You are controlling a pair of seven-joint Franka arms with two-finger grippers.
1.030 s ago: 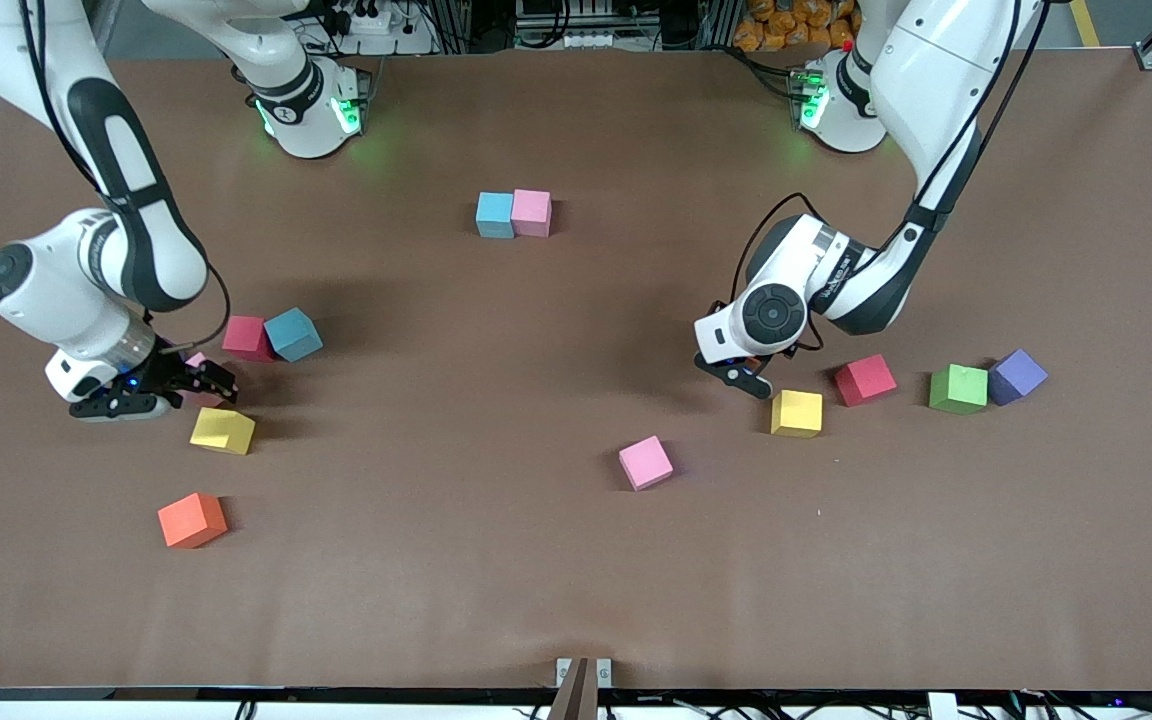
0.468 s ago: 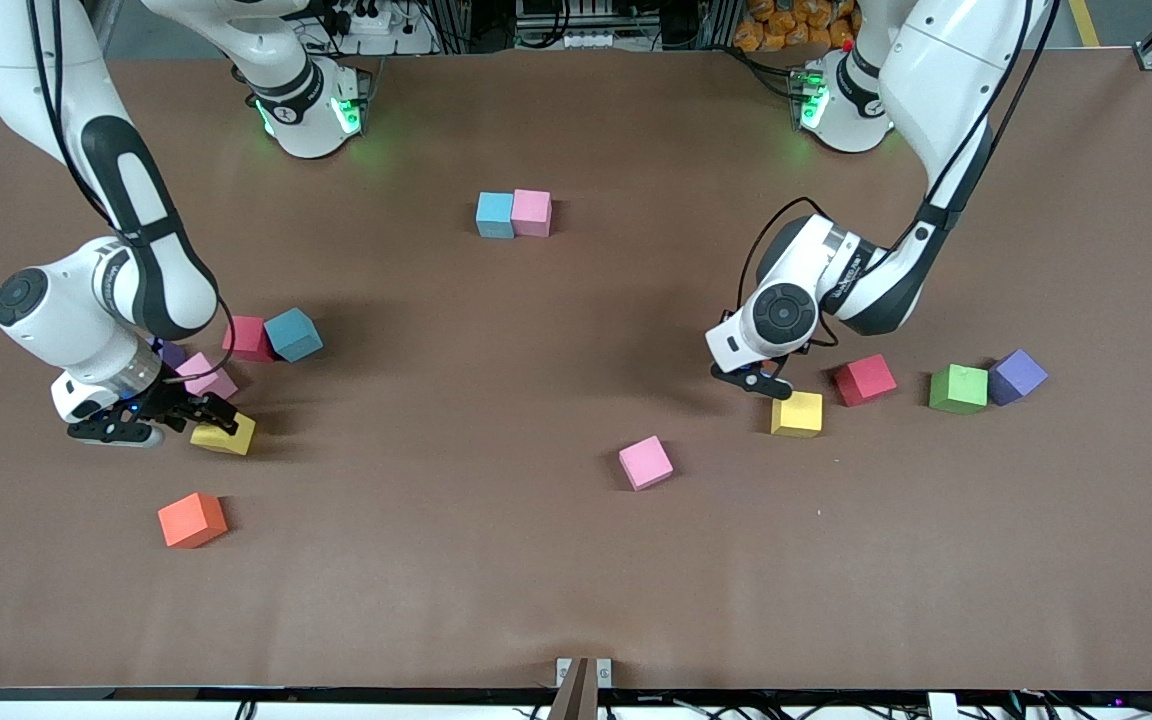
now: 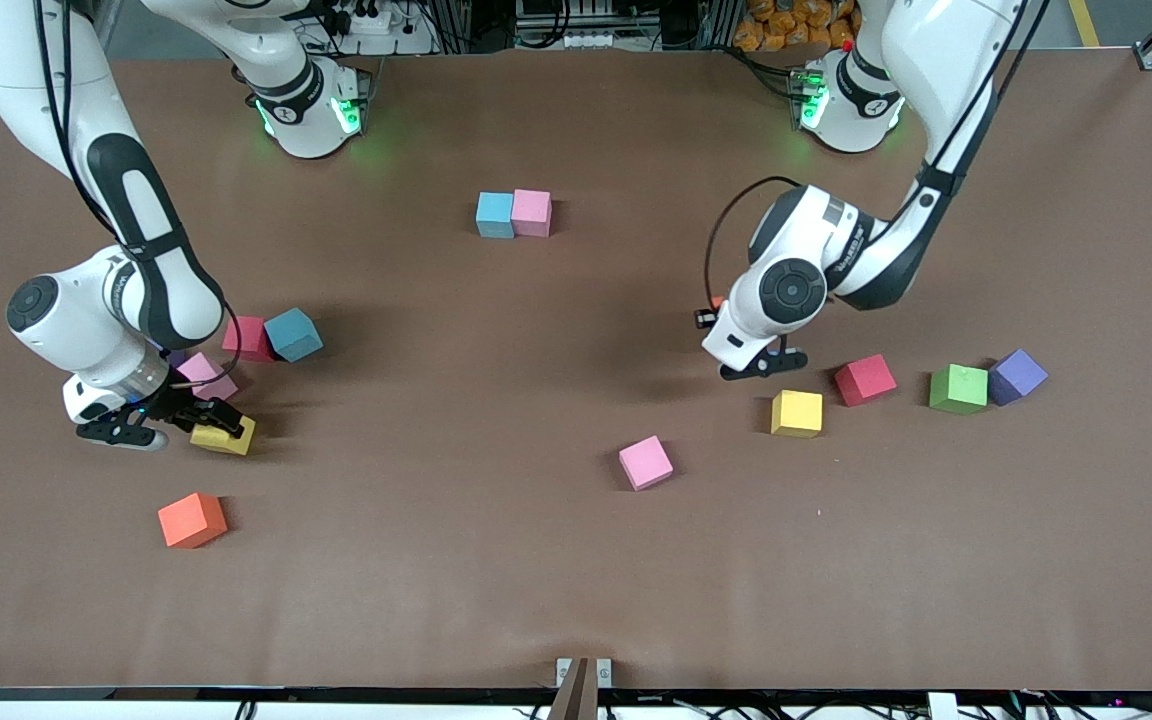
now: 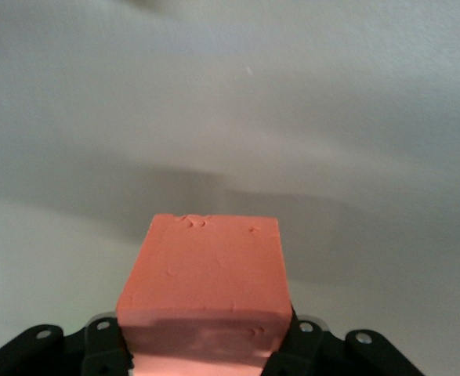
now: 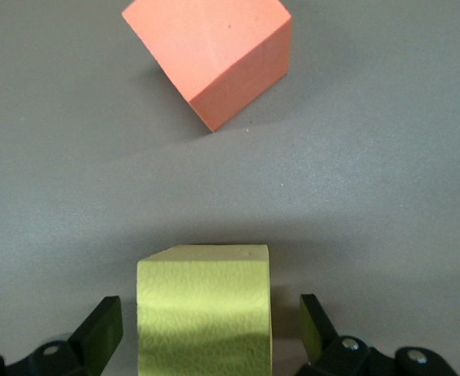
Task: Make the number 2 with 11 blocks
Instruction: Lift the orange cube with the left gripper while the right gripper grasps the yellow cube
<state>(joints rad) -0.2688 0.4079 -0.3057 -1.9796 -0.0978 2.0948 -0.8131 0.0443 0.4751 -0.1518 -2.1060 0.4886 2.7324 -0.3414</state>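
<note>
Mid table point(image 3: 496, 400) open, cubes at ends

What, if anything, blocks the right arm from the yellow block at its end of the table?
Likely nothing. The right gripper is open and down at the yellow block, with a finger on either side of it. The pink block nearby looks clear of the fingers.

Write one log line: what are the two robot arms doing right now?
left gripper: shut on orange block | right gripper: fingers open around yellow block on table | number 2: not yet formed
</note>
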